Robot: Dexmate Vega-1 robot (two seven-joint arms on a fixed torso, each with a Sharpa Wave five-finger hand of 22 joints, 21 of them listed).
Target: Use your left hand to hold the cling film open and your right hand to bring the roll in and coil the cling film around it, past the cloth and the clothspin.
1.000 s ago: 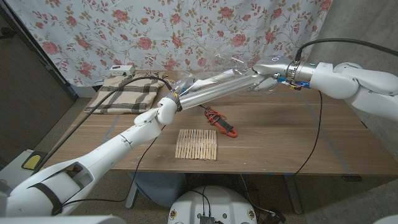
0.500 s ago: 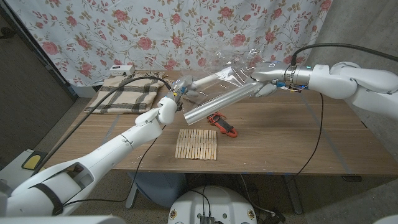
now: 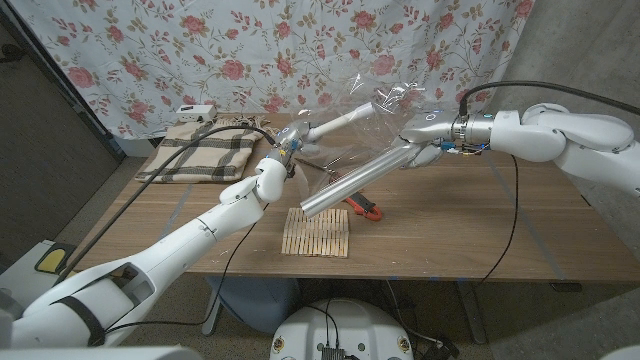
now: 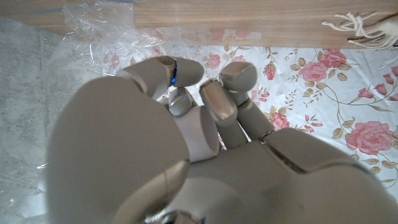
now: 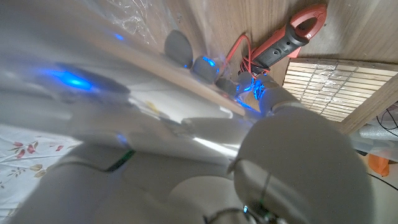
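Left hand (image 3: 291, 146) raised over the table, fingers closed on a white tube (image 3: 375, 115); right hand (image 3: 425, 137) grips the roll (image 3: 350, 185) slanted below it, above the clothespins (image 3: 317, 232), film still loose, so coiling looks barely begun, cloth (image 3: 205, 155) well aside.

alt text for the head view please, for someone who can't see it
Two white robot arms hold a stretch of cling film in the air over a wooden table: the left hand grips a white tube, and the right hand holds a long silvery roll tilted down toward the table. Under it lie a row of clothespins and a red clamp meter, with a plaid cloth at the far left.
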